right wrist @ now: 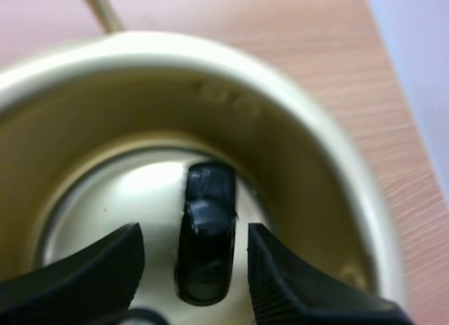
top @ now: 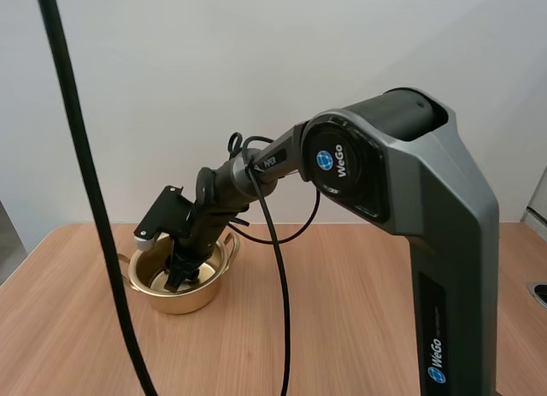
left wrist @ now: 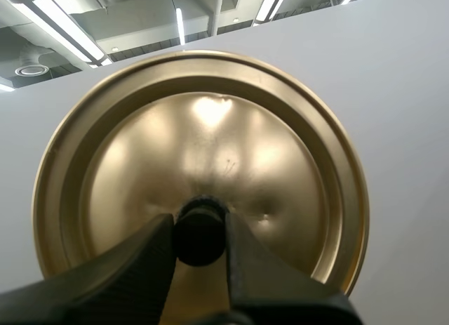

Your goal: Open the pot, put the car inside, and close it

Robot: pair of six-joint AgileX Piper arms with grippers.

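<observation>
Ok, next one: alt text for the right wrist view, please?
A small black car lies on the bottom of the open gold pot, between the fingers of the open right gripper, with a gap showing on each side of it. The pot stands on a wooden table.

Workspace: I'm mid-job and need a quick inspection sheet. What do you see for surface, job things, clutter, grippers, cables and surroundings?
Surface: wooden table, bare wood around the pot.
Pot: gold, open, standing on the table.
Car: black, lying on the pot's floor.
Lid: gold, off the pot, held by its knob.
Clutter: nothing seen.
Left gripper: shut on the lid's knob.
Right gripper: open inside the pot, one finger on each side of the car, with a gap on both sides.
Cables: nothing seen lying on the table.
Surroundings: plain white wall behind the table.
</observation>
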